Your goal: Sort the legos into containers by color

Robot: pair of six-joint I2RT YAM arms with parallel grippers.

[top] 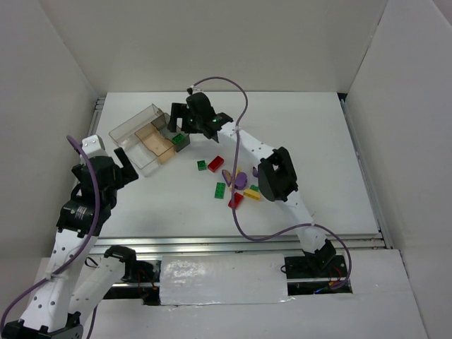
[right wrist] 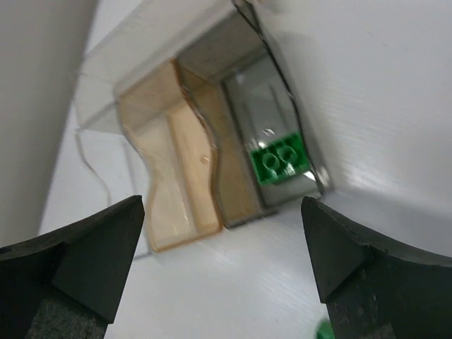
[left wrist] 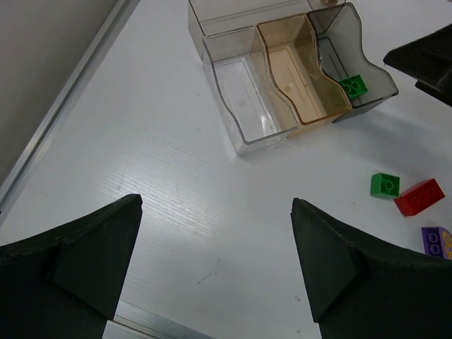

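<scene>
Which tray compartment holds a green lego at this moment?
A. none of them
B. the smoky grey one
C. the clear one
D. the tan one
B: the green lego lies on the floor of the smoky grey compartment, while the tan compartment beside it shows no brick.

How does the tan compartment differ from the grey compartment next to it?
The tan compartment is amber-tinted; the grey compartment is smoky dark. The tan compartment is empty; the grey compartment holds one green lego. The tan compartment sits mid-row; the grey compartment is at the end. Both are see-through with wavy walls.
</scene>
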